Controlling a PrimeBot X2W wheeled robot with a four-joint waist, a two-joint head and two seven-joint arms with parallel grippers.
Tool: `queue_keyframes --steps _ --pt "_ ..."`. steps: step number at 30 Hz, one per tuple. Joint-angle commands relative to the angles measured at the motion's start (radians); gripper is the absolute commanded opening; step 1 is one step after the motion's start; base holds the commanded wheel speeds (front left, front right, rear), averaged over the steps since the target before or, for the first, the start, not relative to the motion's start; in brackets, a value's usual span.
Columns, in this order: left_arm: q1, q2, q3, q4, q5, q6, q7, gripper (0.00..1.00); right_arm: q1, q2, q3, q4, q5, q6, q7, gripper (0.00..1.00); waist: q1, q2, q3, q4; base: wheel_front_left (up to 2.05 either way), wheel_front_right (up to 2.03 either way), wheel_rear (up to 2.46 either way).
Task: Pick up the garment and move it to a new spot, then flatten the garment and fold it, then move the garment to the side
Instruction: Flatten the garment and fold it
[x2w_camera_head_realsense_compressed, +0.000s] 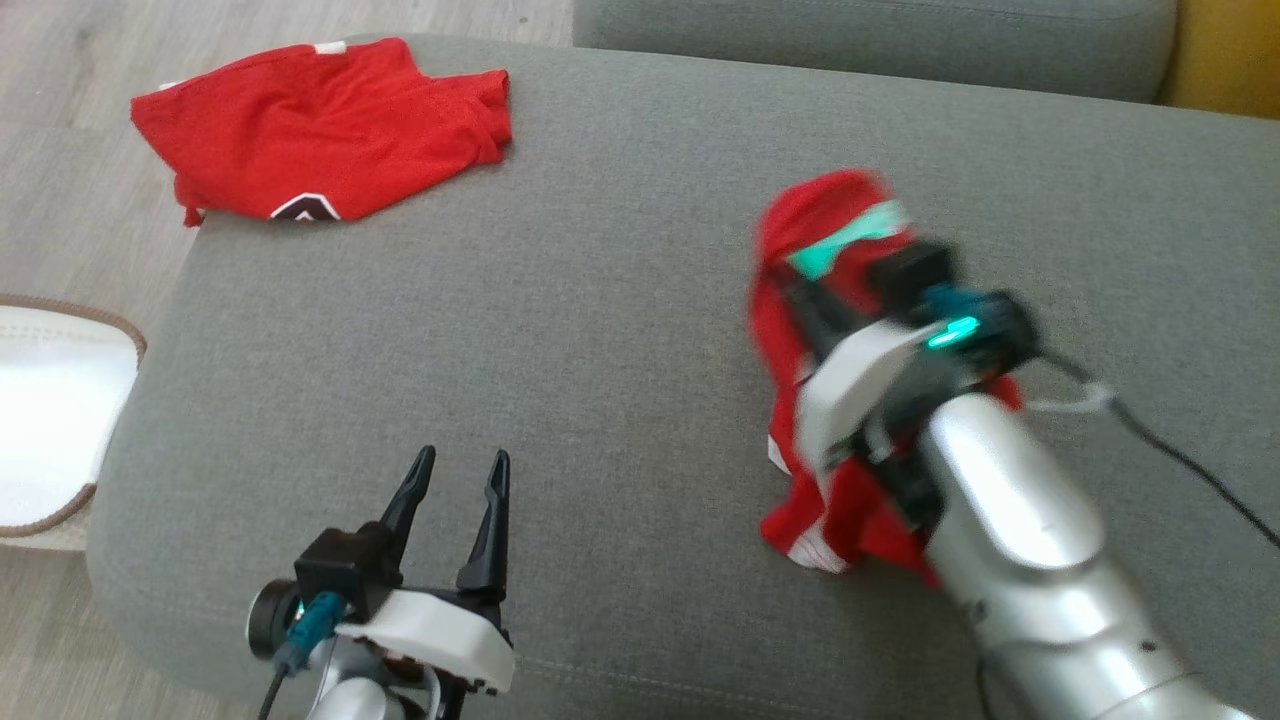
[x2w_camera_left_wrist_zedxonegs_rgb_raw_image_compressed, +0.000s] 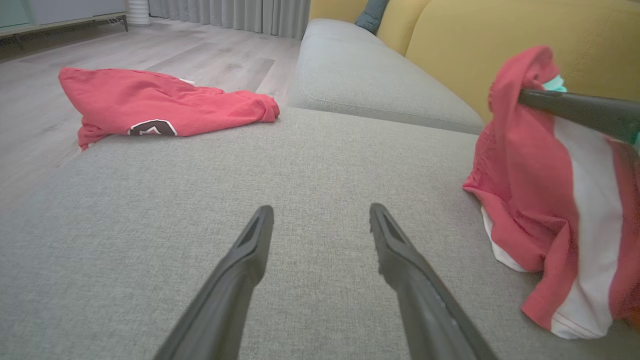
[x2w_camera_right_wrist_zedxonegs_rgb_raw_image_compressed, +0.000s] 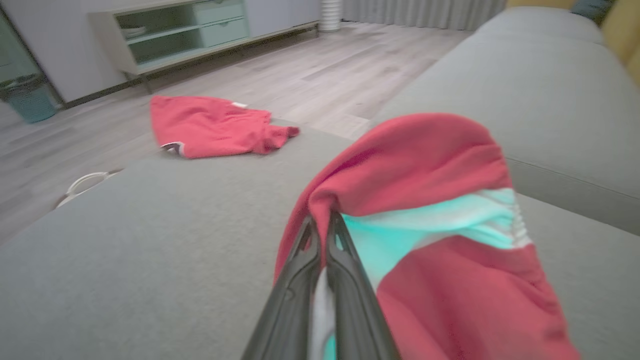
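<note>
One red garment (x2w_camera_right_wrist_zedxonegs_rgb_raw_image_compressed: 425, 150) is clamped in the right gripper (x2w_camera_right_wrist_zedxonegs_rgb_raw_image_compressed: 322, 219), seemingly raised partly off the grey sofa (x2w_camera_head_realsense_compressed: 620, 250), while the left gripper (x2w_camera_head_realsense_compressed: 462, 460) is held spread wide.

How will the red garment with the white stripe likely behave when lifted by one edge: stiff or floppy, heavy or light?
Probably floppy: the garment drapes in folds from the shut right end effector. Likely light: one small pinch holds it up. It may drag across the couch, which its lower hem seems to touch.
</note>
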Motion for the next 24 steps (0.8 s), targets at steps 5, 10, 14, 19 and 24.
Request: queue_keyframes --steps 5,10,14,19,24 --pt "-0.051 -0.005 0.028 -0.032 0.005 0.001 -0.012 1.00 0.006 0.010 0.241 -0.061 0.087 -0.001 0.026 0.00 0.0000 0.0000 0.004 0.014 0.00 0.00 0.00" --pt "-0.050 -0.005 0.031 -0.034 0.002 0.006 -0.012 1.00 0.025 0.010 0.360 -0.052 0.124 -0.001 0.024 0.00 0.0000 0.0000 0.009 0.014 0.00 0.00 0.00" --pt "-0.047 -0.005 0.034 -0.032 0.003 0.007 -0.012 1.00 0.030 0.007 0.415 -0.036 0.133 -0.001 -0.020 1.00 0.0000 0.0000 0.006 -0.001 0.00 0.00 0.00" --pt "-0.042 -0.005 0.034 -0.027 0.005 0.005 -0.012 1.00 0.036 0.008 0.448 -0.029 0.157 -0.001 -0.077 1.00 0.0000 0.0000 -0.001 -0.024 0.00 0.00 0.00" --pt "-0.030 -0.005 0.035 -0.023 0.011 0.004 -0.012 1.00 0.048 0.009 0.437 -0.058 0.183 -0.001 -0.146 1.00 0.0000 0.0000 -0.021 -0.057 0.00 0.00 0.00"
